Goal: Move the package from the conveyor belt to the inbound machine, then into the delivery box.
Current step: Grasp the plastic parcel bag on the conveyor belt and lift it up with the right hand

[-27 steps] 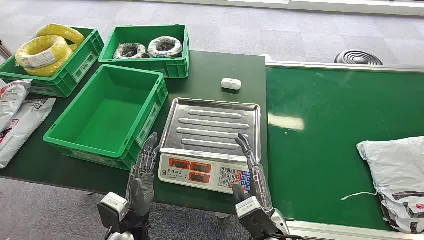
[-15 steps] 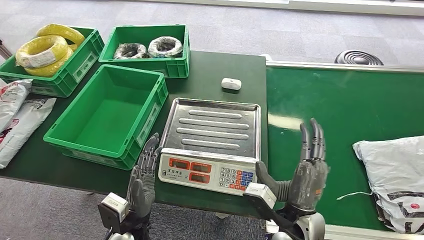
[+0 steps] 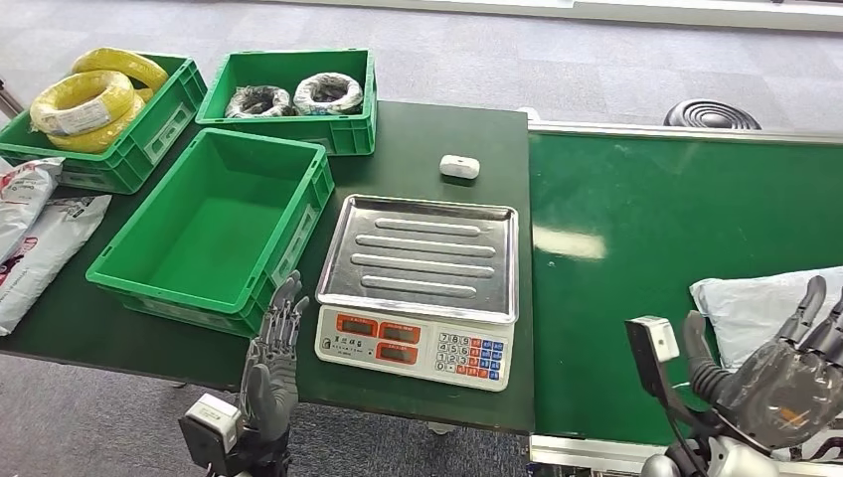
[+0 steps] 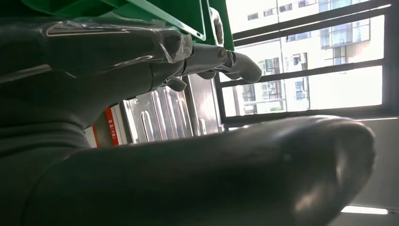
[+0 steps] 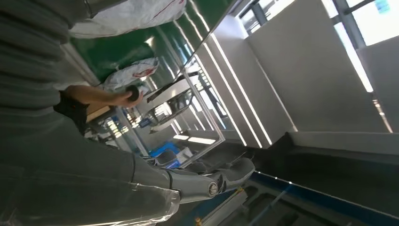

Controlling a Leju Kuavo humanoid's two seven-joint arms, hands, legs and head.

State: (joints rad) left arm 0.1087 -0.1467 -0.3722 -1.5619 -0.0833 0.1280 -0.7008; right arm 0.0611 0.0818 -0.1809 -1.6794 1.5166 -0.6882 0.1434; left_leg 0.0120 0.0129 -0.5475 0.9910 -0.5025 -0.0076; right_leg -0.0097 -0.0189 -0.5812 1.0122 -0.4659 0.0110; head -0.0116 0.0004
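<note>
Reach is the change here: within the last second the right hand (image 3: 785,383) has swung away from the keypad of the weighing scale (image 3: 420,286) and out over the near edge of the conveyor belt (image 3: 686,238), where it now hovers with fingers spread and nothing in them. The package (image 3: 741,308), a pale grey mailer bag, has meanwhile ridden further in along the belt toward the scale and now lies just beyond the hand's fingertips; whether they already brush it is hard to tell from the head view, since the hand covers the bag's near side. The left hand (image 3: 270,360) has barely shifted, open and empty at the near edge of the desk, just beside the front corner of the empty green crate (image 3: 214,229).

Judged from this, the pick-up is about to begin and nothing is yet grasped. The scale's steel tray is bare and ready for the bag, and the crate, probably the delivery box, waits just beside it.
</note>
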